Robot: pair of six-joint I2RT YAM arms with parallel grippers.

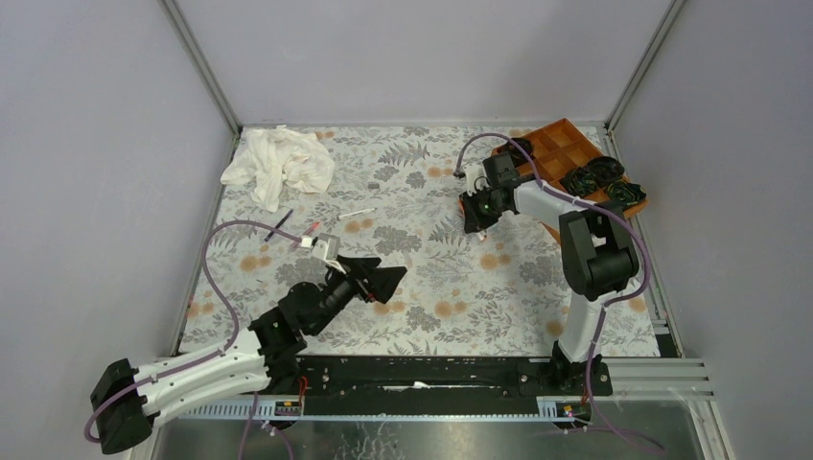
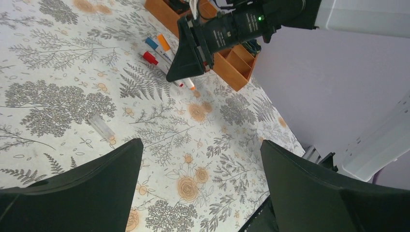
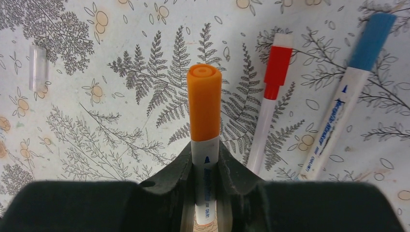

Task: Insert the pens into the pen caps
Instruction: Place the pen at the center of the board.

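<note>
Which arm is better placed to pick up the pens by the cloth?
Left: the left gripper is open, empty and nearer those pens; the right gripper holds an orange-capped pen.

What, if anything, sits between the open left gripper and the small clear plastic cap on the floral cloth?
Nothing visible. The clear plastic cap lies alone on bare cloth ahead of the open left gripper. The right gripper and the red-capped white pen lie beyond it.
</note>
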